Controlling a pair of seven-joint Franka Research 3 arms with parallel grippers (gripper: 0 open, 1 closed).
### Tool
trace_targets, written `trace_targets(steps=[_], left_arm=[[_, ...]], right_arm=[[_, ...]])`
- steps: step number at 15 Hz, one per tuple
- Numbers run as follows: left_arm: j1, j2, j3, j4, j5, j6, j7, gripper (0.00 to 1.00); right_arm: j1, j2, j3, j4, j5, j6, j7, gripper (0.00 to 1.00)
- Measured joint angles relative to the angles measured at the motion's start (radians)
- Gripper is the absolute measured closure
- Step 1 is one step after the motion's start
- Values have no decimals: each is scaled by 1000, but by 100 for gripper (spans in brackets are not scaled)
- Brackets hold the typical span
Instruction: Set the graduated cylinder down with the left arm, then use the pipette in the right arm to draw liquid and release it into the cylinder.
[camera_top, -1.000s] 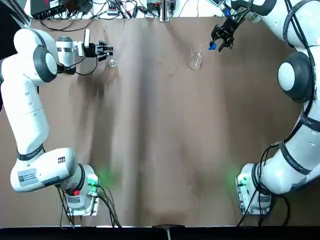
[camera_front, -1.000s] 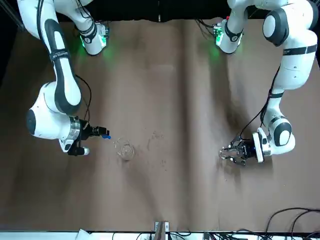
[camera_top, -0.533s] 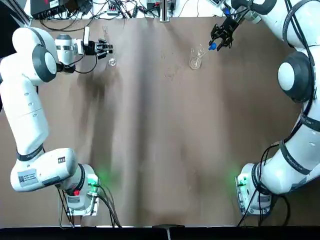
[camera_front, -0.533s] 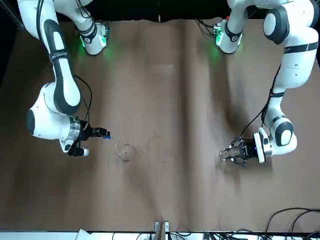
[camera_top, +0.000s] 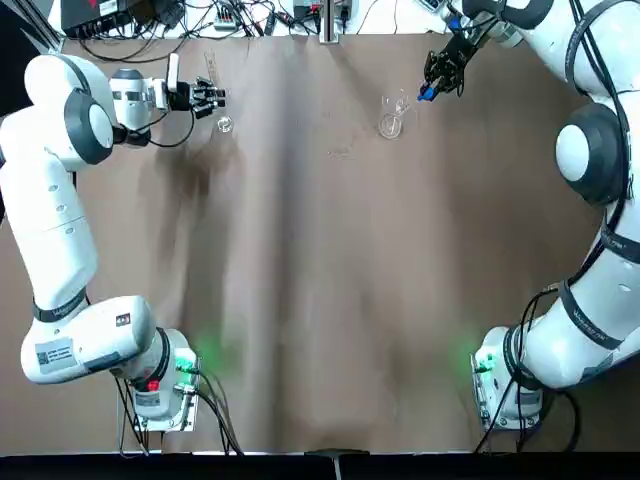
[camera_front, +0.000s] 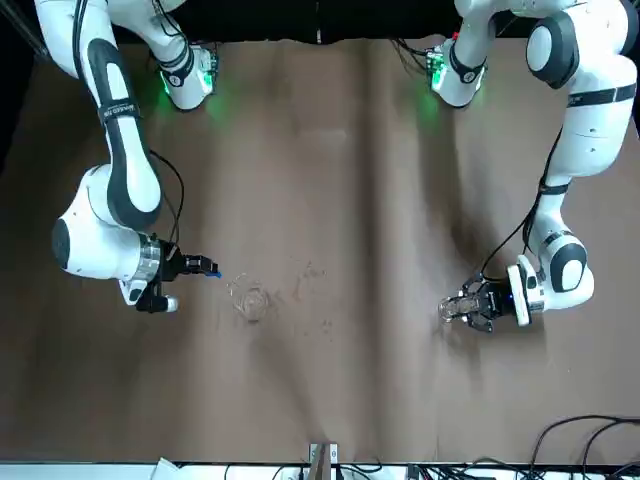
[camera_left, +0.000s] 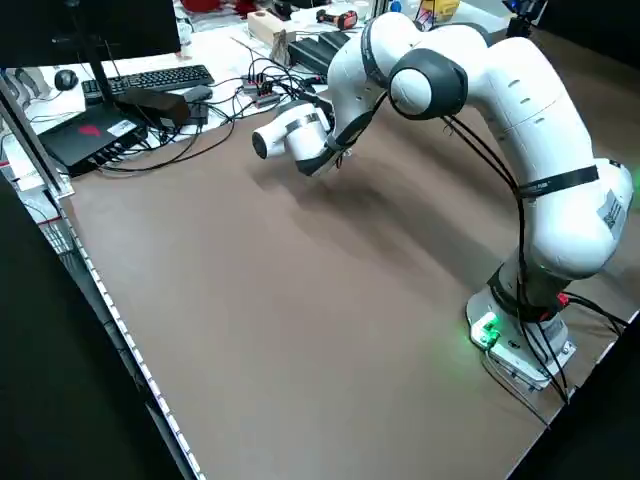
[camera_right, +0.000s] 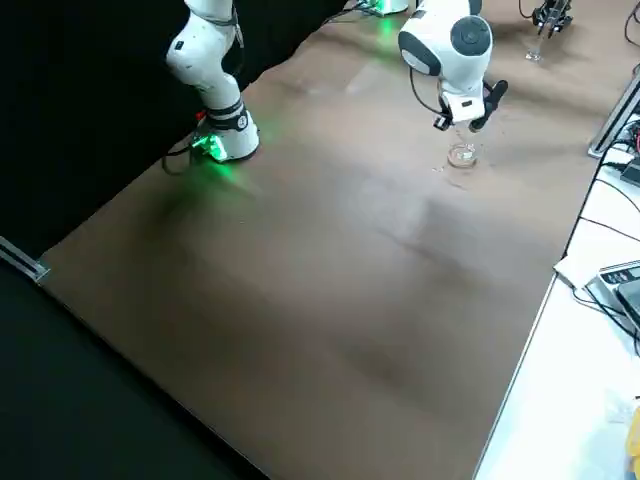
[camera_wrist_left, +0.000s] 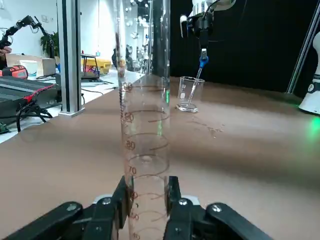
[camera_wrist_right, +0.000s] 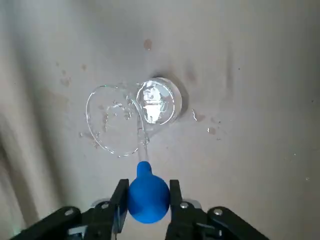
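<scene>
Two arms busy here: upper left of the top view, the left arm's dark gripper (camera_wrist_left: 145, 200) is clamped low on the tall narrow clear glass graduated cylinder (camera_wrist_left: 145, 150), keeping it upright on the brown table (camera_top: 320, 260), probably for steadiness. Upper right, the right gripper (camera_wrist_right: 145, 197) pinches the thin clear pipette's bright blue bulb (camera_wrist_right: 146, 194), tip hanging down into the short wide clear beaker (camera_wrist_right: 125, 120), presumably to draw liquid.

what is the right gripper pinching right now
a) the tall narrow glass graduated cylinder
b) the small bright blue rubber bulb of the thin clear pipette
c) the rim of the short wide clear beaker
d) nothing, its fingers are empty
b: in the right wrist view the right gripper squeezes the pipette by its blue bulb, the tube pointing down into the beaker.
</scene>
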Motion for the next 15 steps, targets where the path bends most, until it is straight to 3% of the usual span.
trace_targets(steps=[8, 15], left_arm=[[0, -47, -10, -1, 0, -7, 0, 66], [-49, -57, -144, -11, -24, 62, 0, 66]], right_arm=[[1, 0, 1, 2, 0, -2, 0, 81], [1, 0, 1, 3, 0, -2, 0, 84]])
